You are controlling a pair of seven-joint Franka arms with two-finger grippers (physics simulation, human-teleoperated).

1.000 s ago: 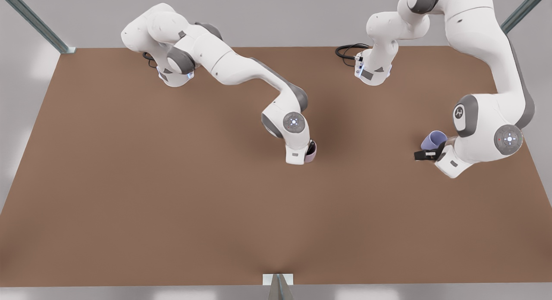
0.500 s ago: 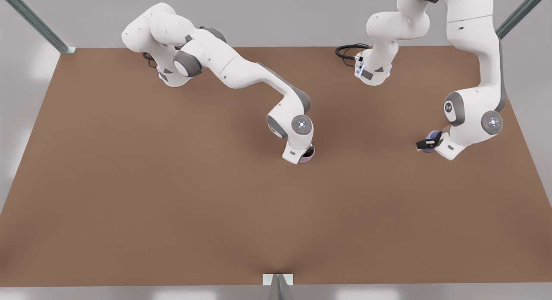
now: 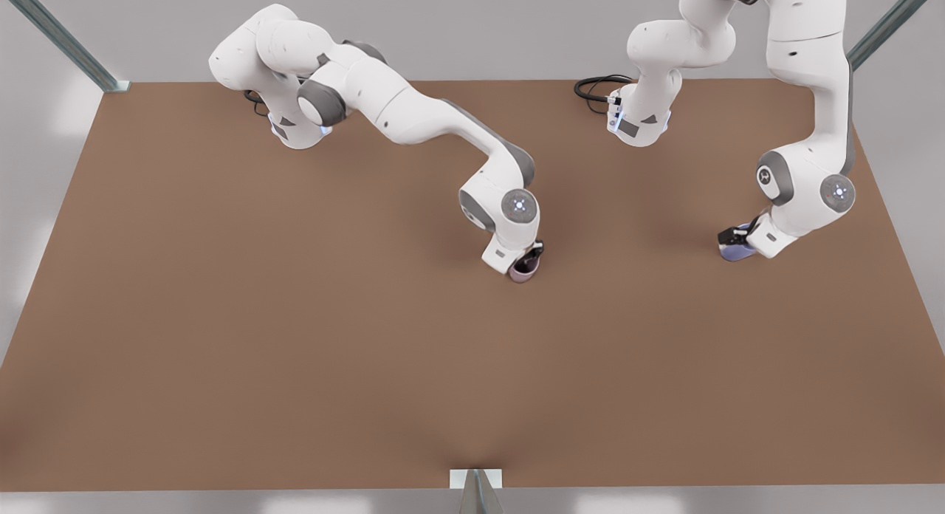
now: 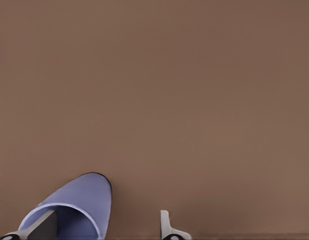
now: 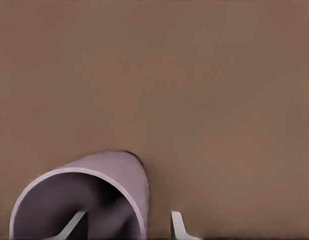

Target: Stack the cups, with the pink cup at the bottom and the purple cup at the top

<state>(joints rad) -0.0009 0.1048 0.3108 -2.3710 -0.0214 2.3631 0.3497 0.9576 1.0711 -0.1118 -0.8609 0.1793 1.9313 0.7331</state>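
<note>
- The right gripper (image 3: 528, 257) is low over the middle of the brown table (image 3: 295, 337). One finger (image 5: 74, 226) is inside the pink cup (image 3: 522, 272) and the other finger is outside its wall, with a gap between it and the wall, so the jaws are partly open.
- The pink cup is a small tapered cup without handle, matte, of pale mauve-pink colour. In the right wrist view its round mouth (image 5: 77, 200) opens toward the camera, with a thin lighter rim and a shadowed inside. In the front view it is directly under the gripper, at the table surface; whether it touches the table, the pictures do not tell.
- The left gripper (image 3: 738, 239) is low near the edge of the table at the front view's right. One dark finger (image 4: 42, 226) is inside the purple cup (image 3: 737, 251) and the pale finger is outside and stands apart from the wall. The jaws are partly open, and whether they really clamp the wall cannot be told.
- The purple cup has the same tapered shape, matte, of bluish lavender colour with a thin pale rim (image 4: 69, 212). It is just under the left gripper, close to the table.
- The two cups are well apart.
- The table surface is flat, plain and without gloss.
</note>
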